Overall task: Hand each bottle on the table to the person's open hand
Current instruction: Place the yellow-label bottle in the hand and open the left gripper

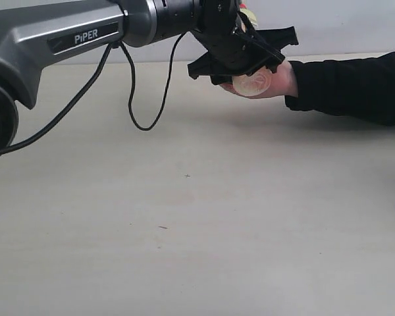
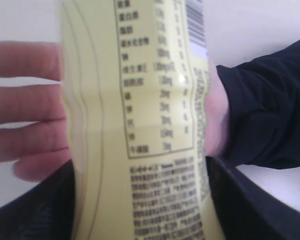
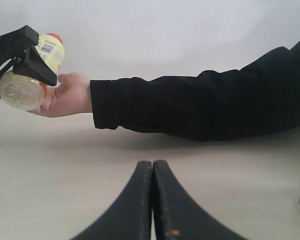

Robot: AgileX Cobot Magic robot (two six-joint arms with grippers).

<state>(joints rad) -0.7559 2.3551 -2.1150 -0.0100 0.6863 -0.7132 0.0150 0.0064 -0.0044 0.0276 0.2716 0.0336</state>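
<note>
One yellow bottle (image 1: pixel 253 83), largely behind the left gripper (image 1: pixel 247 56), at open hand (image 1: pixel 283 82)

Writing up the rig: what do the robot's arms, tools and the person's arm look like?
Left arm: grey shell, white PiPER lettering, loose black cable. Left tool: black, angular. Right tool: two black tapered fingers. Person's hand: bare, light-skinned; black sleeve.

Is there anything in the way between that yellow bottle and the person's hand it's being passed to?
Nothing visible does. The left gripper holds the yellow bottle right at the person's open hand; whether bottle and palm touch is unclear.
</note>
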